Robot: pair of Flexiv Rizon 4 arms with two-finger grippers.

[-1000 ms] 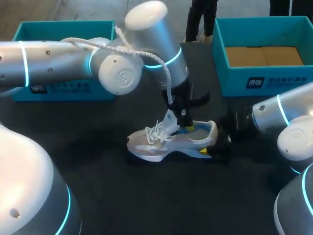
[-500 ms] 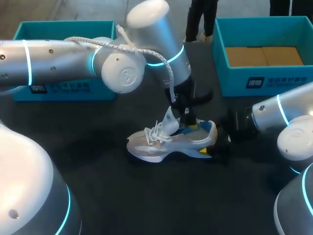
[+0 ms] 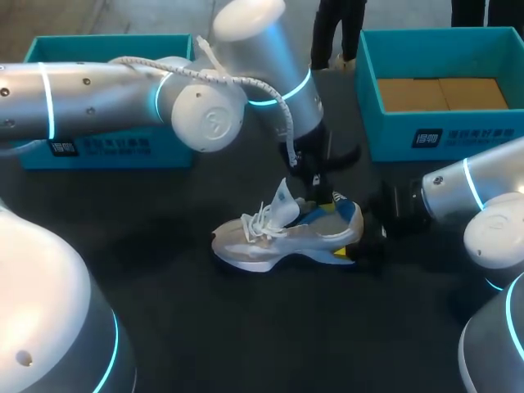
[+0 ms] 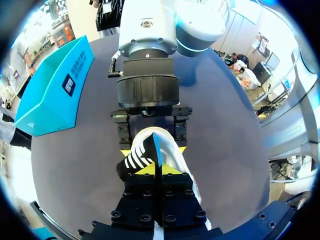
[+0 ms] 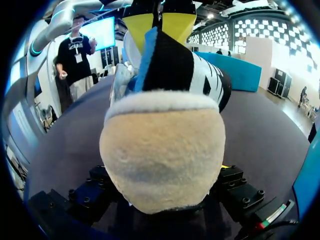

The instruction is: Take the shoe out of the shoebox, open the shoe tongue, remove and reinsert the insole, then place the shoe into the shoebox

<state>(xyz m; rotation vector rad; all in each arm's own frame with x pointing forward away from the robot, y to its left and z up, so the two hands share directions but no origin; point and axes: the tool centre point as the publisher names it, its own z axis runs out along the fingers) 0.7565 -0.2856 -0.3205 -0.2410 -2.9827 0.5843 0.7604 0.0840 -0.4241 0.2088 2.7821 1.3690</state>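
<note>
Dark tabletop (image 3: 164, 327), shoe (image 3: 278, 233) at its centre, heel (image 5: 162, 160) toward 3 o'clock: with your right hand (image 4: 153, 149) clamped on the heel and your left hand (image 4: 156, 170) pinching the insole (image 4: 142, 155), lift slowly and pin the heel down.

The carrying surface before you is a dark table (image 3: 205, 327). On it, near the middle, a white and grey shoe (image 3: 270, 241) stands on its sole, toe toward the robot's left and heel toward its right. Two open-topped teal boxes rest on the far part of the table, well apart. The left teal box (image 3: 98, 42) lies beyond the toe side, and the right teal box (image 3: 446, 135), with a brown cardboard floor, lies beyond the heel side.
</note>
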